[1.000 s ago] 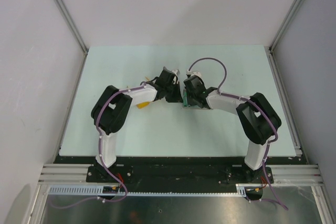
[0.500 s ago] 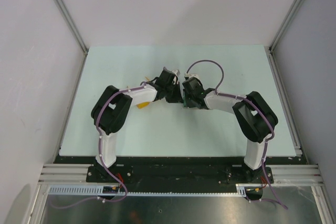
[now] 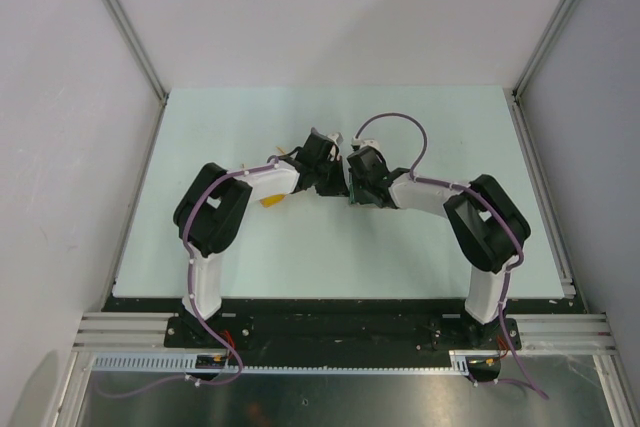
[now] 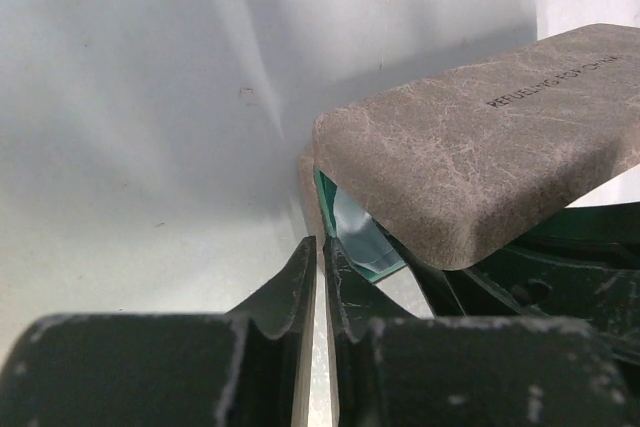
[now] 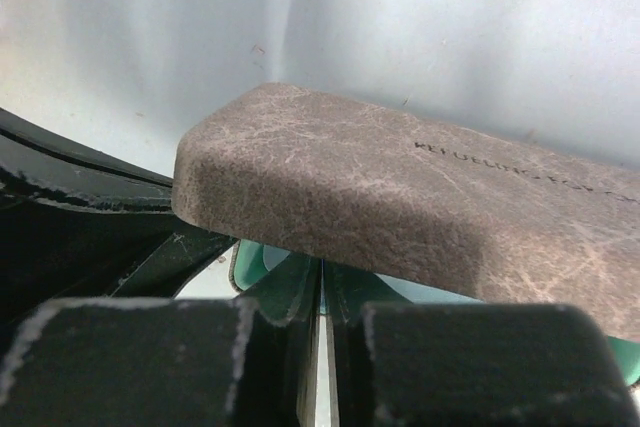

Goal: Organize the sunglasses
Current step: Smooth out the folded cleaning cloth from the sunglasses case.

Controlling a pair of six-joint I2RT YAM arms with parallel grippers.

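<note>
The grey-brown speckled case (image 4: 480,157) lies at the table's middle, its lid partly down over the teal lining (image 4: 345,237) and the light blue cloth (image 4: 360,232) inside. It also shows in the right wrist view (image 5: 400,207) and as a teal sliver in the top view (image 3: 352,192). My left gripper (image 4: 320,245) is shut at the case's end rim. My right gripper (image 5: 322,272) is shut under the lid at the teal rim, its tips hidden. An orange-yellow piece of the sunglasses (image 3: 270,201) peeks from under my left arm; the tips of its temples show above the arm.
Both arms meet over the pale table (image 3: 450,127). Metal frame posts (image 3: 540,47) and white walls bound it at the back and sides. A black rail (image 3: 340,302) runs along the near edge.
My right arm has shifted slightly left toward the case. The left arm, the case and the sunglasses have not visibly moved.
</note>
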